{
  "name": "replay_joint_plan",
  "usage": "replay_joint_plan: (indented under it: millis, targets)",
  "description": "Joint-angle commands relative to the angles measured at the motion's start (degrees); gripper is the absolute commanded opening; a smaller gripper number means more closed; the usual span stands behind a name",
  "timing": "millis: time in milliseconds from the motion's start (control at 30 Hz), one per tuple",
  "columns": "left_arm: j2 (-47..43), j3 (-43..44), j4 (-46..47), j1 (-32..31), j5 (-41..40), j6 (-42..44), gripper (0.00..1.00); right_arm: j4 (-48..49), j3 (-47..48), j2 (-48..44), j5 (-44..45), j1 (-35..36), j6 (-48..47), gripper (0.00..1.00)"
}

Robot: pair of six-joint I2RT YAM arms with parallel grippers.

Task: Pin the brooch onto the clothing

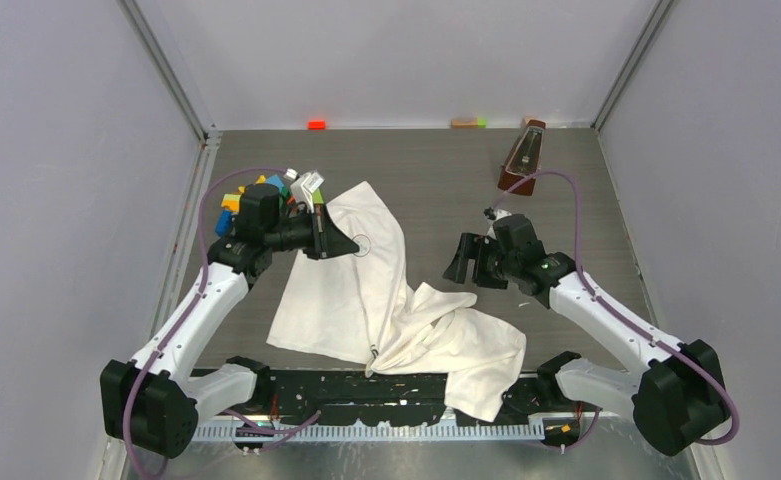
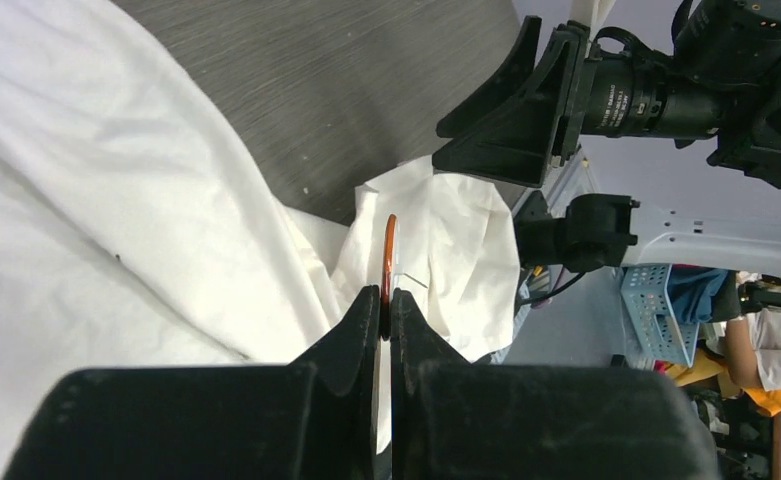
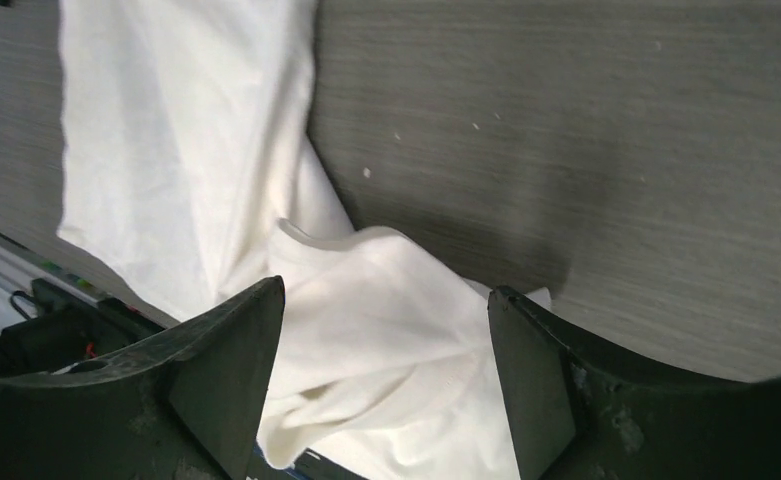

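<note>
Left gripper [image 2: 386,300] clamps brooch [image 2: 390,250] over clothing [image 2: 116,200]; right gripper [image 3: 384,295] spread wide, empty.

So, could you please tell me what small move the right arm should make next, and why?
Probably lower the right pincer onto the raised fold of the T-shirt below it and close. That pincer is open and empty, the cloth lies rumpled on the table, and the left pincer is shut on what seems to be the brooch, seen edge-on, which likely needs steadied fabric.
</note>
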Motion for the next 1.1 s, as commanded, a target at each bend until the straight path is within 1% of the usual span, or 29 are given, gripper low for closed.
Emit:
replay_joint_plan:
  millis: [0, 233, 300, 367, 433, 467, 500, 567, 667, 700, 733, 767, 900, 1033, 1067]
  targets:
    - [-0.2, 0.0, -3.3, 0.1, -2.8, 4.2, 0.0, -6.1, -2.3, 1.2, 2.8, 0.2, 0.1, 0.8]
    - [-0.3, -0.7, -2.5, 0.1, -2.3, 3.5, 0.0, -3.7, -5.4, 4.3, 0.6, 1.5, 2.8, 0.8]
    - [-0.3, -0.9, -2.2, 0.1, -2.2, 3.2, 0.0, -2.1, -5.7, 5.6, -0.2, 1.9, 3.3, 0.77]
    - [-0.3, -1.1, -2.0, 0.1, -2.2, 3.1, 0.0, 0.7, -6.1, 6.8, -2.0, 1.9, 4.0, 0.63]
    - [-0.4, -1.1, -2.0, 0.2, -2.1, 3.1, 0.0, 3.2, -6.1, 8.6, -3.4, 1.9, 5.2, 0.33]
    - [-0.5, -1.1, -2.1, 0.2, -2.1, 3.2, 0.0, 4.7, -6.0, 9.0, -3.6, 1.9, 5.3, 0.26]
    - [-0.6, -1.1, -2.0, 0.2, -2.1, 3.2, 0.0, 5.2, -5.6, 9.7, -3.2, 1.9, 5.4, 0.1]
    - [-1.0, -1.2, -2.0, 0.2, -2.5, 3.4, 0.0, 6.0, -4.4, 10.2, -0.2, 1.9, 4.5, 0.02]
    - [-1.5, -1.3, -2.0, 0.2, -2.8, 3.6, 0.0, 5.4, -1.9, 10.3, 8.0, 0.2, 1.8, 0.01]
    - [-1.7, -1.3, -2.0, 0.2, -2.7, 3.7, 0.0, 5.4, -0.3, 10.2, 9.4, -1.6, 0.1, 0.0]
    - [-1.8, -1.4, -1.9, 0.2, -2.6, 3.7, 0.0, 5.4, 0.5, 10.2, 12.5, -2.6, -0.6, 0.0]
    - [-2.1, -1.6, -1.6, 0.2, -2.2, 3.6, 0.0, 5.4, 2.1, 10.4, 13.4, -5.1, -2.1, 0.0]
    - [-2.8, -3.2, 0.8, -0.1, -0.8, 1.8, 0.0, 5.5, 8.2, 13.8, 17.4, -10.9, -7.1, 0.0]
    - [-3.1, -3.4, 1.2, -1.4, -0.5, 1.4, 0.0, 5.5, 14.3, 19.5, 18.4, -13.6, -10.3, 0.0]
    - [-3.2, -3.4, 1.1, -1.5, -0.5, 1.4, 0.0, 4.6, 15.4, 20.4, 18.2, -13.8, -10.5, 0.03]
